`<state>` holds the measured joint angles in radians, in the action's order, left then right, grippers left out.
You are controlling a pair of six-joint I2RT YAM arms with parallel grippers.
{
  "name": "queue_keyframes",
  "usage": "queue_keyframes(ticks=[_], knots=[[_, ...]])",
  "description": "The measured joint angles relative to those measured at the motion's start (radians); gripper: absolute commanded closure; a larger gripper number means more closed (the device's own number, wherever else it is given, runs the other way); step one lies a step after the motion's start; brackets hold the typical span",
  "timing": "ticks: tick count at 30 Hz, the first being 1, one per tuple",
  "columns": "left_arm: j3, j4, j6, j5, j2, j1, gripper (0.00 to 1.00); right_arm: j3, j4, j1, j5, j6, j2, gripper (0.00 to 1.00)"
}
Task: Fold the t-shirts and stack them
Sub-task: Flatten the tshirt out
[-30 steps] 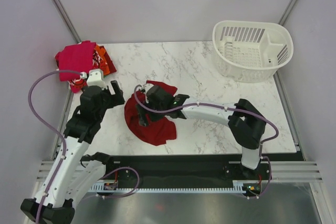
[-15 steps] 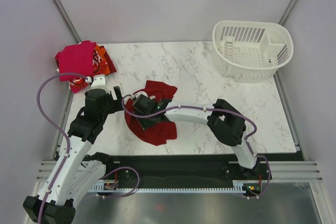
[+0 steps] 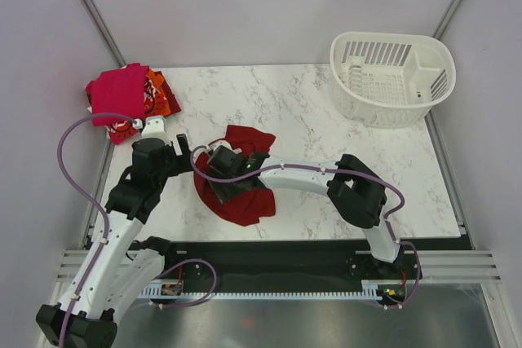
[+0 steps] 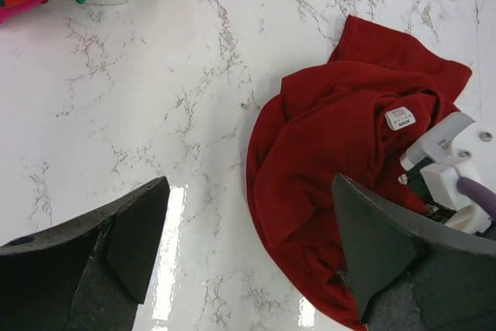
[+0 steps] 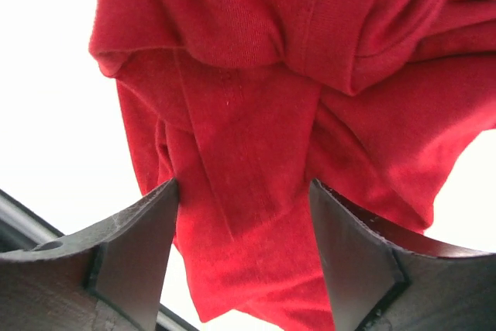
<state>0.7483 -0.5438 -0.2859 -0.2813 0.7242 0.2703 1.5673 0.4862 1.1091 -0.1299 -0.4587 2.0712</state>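
A plain dark red t-shirt (image 3: 245, 201) lies crumpled on the marble table at the near left. Its small white neck label (image 4: 401, 118) faces up. My right gripper (image 3: 222, 177) is down on the shirt's left part, open. Its fingers (image 5: 132, 246) straddle a loose fold of the red cloth (image 5: 248, 114) without pinching it. My left gripper (image 3: 181, 149) hovers just left of the shirt, open (image 4: 248, 249), with bare table and the shirt's left edge between its fingers. More t-shirts, magenta-pink (image 3: 118, 91) and orange (image 3: 161, 95), lie piled at the far left corner.
A white slotted basket (image 3: 391, 71) stands at the far right corner. The marble table (image 3: 326, 120) ends close to the pile on the left. The right gripper's white body (image 4: 457, 160) sits on the shirt at the right of the left wrist view.
My right arm has dipped lower over the red shirt, its elbow swinging in, and its jaws narrowed then widened again. The left gripper shifted slightly toward the shirt.
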Motion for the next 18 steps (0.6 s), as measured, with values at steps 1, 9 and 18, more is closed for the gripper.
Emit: queue_keyframes(ticks=[1, 9, 18], knots=[[0.000, 0.000, 0.000, 0.000, 0.000, 0.000, 0.07, -0.004, 0.000, 0.000, -0.001, 0.000, -0.010, 0.26], [-0.001, 0.000, 0.004, 0.000, 0.000, 0.000, 0.07, -0.015, -0.008, 0.000, -0.006, 0.000, -0.064, 0.40], [-0.002, 0.000, 0.007, -0.009, -0.003, 0.000, 0.07, -0.029, -0.007, 0.000, -0.007, 0.000, -0.064, 0.52]])
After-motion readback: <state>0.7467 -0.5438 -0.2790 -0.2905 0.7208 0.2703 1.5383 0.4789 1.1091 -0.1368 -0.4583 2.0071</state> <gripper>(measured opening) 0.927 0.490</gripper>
